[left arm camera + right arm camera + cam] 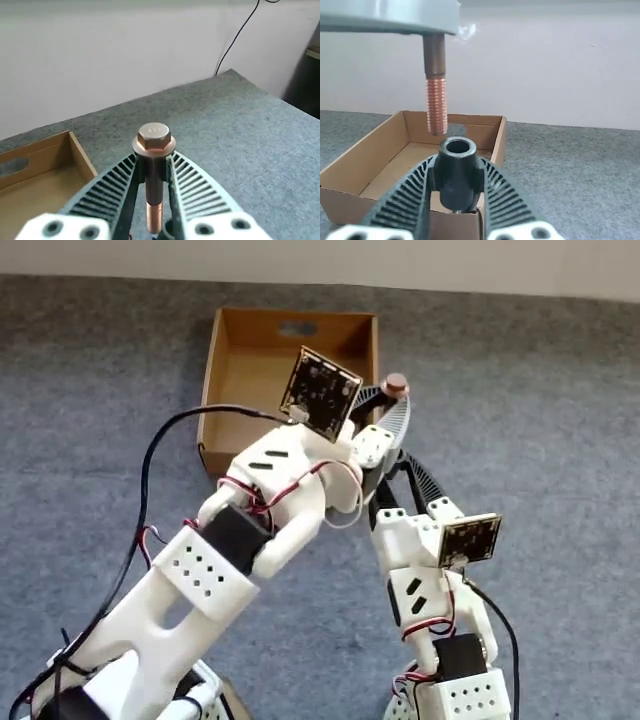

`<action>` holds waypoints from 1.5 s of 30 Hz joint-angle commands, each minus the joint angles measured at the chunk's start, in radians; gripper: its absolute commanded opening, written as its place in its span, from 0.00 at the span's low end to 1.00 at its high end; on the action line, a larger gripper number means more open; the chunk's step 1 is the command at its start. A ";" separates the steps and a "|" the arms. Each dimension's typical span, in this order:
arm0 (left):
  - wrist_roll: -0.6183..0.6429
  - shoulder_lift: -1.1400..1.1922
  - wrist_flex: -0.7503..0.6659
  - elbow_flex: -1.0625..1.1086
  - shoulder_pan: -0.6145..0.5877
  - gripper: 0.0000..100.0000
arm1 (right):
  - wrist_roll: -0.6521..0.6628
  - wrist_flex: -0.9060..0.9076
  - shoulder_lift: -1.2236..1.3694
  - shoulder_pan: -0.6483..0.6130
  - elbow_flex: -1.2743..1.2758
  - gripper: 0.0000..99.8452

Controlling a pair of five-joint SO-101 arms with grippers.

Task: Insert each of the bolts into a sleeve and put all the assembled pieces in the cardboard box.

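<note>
My left gripper (154, 165) is shut on a copper bolt (154, 175), head up and threaded end pointing down; from above its head (396, 385) shows beside the cardboard box (240, 370). My right gripper (456, 172) is shut on a black sleeve (456, 170), held upright with its bore facing up. The bolt's threaded tip (436, 107) hangs just above the sleeve's mouth and slightly off to one side of it, not touching. In the high view the right gripper (400, 465) sits under the left gripper (385, 405), next to the box's right wall.
The open cardboard box (380, 155) stands on grey carpet (540, 420) just behind the held sleeve, its inside bare where visible. A black cable (160, 455) loops along the left arm. A pale wall lies beyond the carpet.
</note>
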 commanded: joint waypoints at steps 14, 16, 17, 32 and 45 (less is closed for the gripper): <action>0.008 0.015 -0.014 -0.110 -0.005 0.01 | -0.002 -0.022 -0.005 -0.005 0.036 0.01; 0.008 -0.002 -0.014 -0.107 0.018 0.01 | -0.002 -0.022 -0.005 -0.005 0.036 0.01; 0.008 -0.002 -0.012 -0.107 0.027 0.01 | -0.002 -0.022 -0.005 -0.005 0.036 0.01; 0.006 -0.001 -0.020 -0.054 0.059 0.01 | -0.002 -0.022 -0.005 -0.005 0.036 0.01; 0.006 -0.001 -0.021 -0.010 -0.005 0.01 | -0.002 -0.022 -0.005 -0.005 0.036 0.01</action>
